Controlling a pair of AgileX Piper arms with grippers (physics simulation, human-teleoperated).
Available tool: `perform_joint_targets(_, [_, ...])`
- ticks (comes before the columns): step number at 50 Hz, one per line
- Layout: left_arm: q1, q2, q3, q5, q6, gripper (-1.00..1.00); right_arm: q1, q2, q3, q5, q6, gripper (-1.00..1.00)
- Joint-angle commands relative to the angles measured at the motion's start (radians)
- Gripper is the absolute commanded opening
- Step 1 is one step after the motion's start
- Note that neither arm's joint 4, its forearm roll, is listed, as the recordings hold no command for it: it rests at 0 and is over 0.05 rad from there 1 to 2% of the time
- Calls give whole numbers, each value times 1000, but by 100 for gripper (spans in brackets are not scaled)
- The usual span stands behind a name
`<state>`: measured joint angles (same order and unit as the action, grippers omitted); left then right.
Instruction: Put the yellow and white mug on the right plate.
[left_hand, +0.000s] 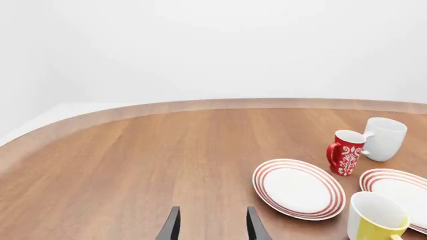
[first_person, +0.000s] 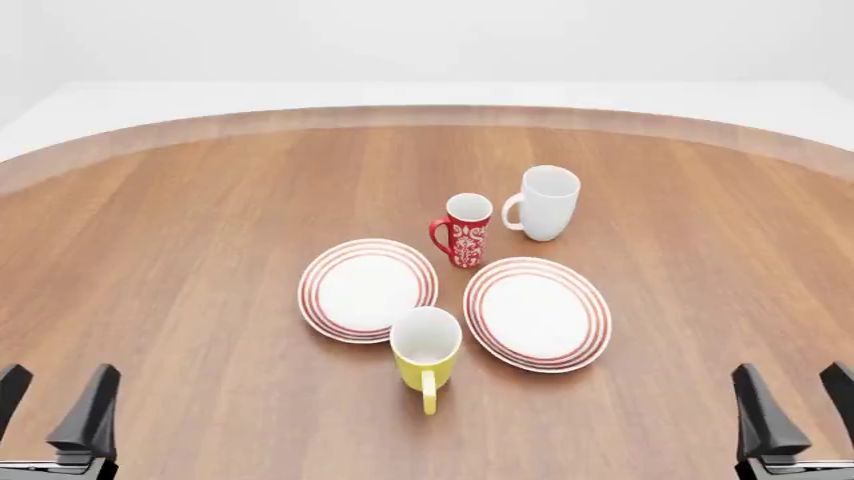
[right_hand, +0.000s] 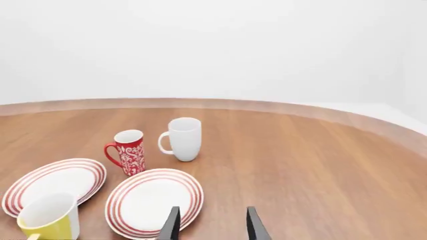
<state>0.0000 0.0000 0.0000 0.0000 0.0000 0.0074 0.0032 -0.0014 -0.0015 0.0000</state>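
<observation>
The yellow and white mug (first_person: 426, 349) stands upright on the table between the two plates, at their near edges, with its handle toward me; it also shows as the mug (left_hand: 375, 219) and the mug (right_hand: 51, 217). The right plate (first_person: 537, 312) lies bare just right of it, seen too as the plate (right_hand: 153, 202) and the plate (left_hand: 399, 191). My left gripper (first_person: 54, 400) is open at the near left corner, far from the mug. My right gripper (first_person: 798, 400) is open at the near right corner, nothing between its fingers.
The left plate (first_person: 367, 288) lies beside the right one. A red patterned mug (first_person: 463, 230) and a taller white mug (first_person: 545, 203) stand behind the plates. The round wooden table's (first_person: 200, 250) far rim curves across the back.
</observation>
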Motion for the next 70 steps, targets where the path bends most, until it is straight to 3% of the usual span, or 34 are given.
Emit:
perform_joint_targets(1, [0, 0, 0, 0, 0, 100, 22, 9, -3, -14, -9, 100])
perform_joint_targets(19, [0, 0, 0, 0, 0, 100, 43, -1, -7, -10, -28, 100])
perform_joint_targets(22, [0, 0, 0, 0, 0, 100, 47, 1, -23, -4, -43, 100])
perform_joint_targets(23, [0, 0, 0, 0, 0, 100, 60, 0, -42, 21, -83, 100])
perform_joint_targets(24, [0, 0, 0, 0, 0, 100, 55, 0, -54, 33, -72, 100])
perform_joint_targets(25, [0, 0, 0, 0, 0, 100, 63, 4, -75, 63, -23, 100])
perform_joint_targets(26, [0, 0, 0, 0, 0, 100, 92, 5, -52, 48, -40, 100])
perform_joint_targets(31, [0, 0, 0, 0, 0, 100, 162, 93, -153, 80, -46, 100])
perform_joint_targets(33, [0, 0, 0, 0, 0, 100, 176, 136, -178, 76, 9, 100])
perform_joint_targets(35, [0, 0, 0, 0, 0, 100, 202, 183, -243, 97, -20, 100])
perform_joint_targets(38, [0, 0, 0, 0, 0, 100, 230, 246, -332, 136, 15, 100])
perform_joint_targets(40, [0, 0, 0, 0, 0, 100, 252, 247, -342, 137, -15, 100])
perform_joint_targets(41, [0, 0, 0, 0, 0, 100, 270, 300, -406, 173, 31, 100])
perform_joint_targets(42, [0, 0, 0, 0, 0, 100, 270, 301, -407, 174, 31, 100])
perform_joint_targets(44, [0, 0, 0, 0, 0, 100, 290, 310, -414, 160, -37, 100])
perform_joint_targets(47, [0, 0, 0, 0, 0, 100, 346, 386, -454, 178, -32, 100])
perform_joint_targets(49, [0, 0, 0, 0, 0, 100, 319, 432, -482, 193, -7, 100])
perform_joint_targets(55, [0, 0, 0, 0, 0, 100, 413, 550, -580, 243, 0, 100])
perform_joint_targets(56, [0, 0, 0, 0, 0, 100, 416, 579, -586, 248, 32, 100])
perform_joint_targets(60, [0, 0, 0, 0, 0, 100, 449, 632, -643, 284, 46, 100])
perform_joint_targets(62, [0, 0, 0, 0, 0, 100, 457, 666, -672, 310, 91, 100])
perform_joint_targets(70, [0, 0, 0, 0, 0, 100, 547, 764, -777, 384, 143, 100])
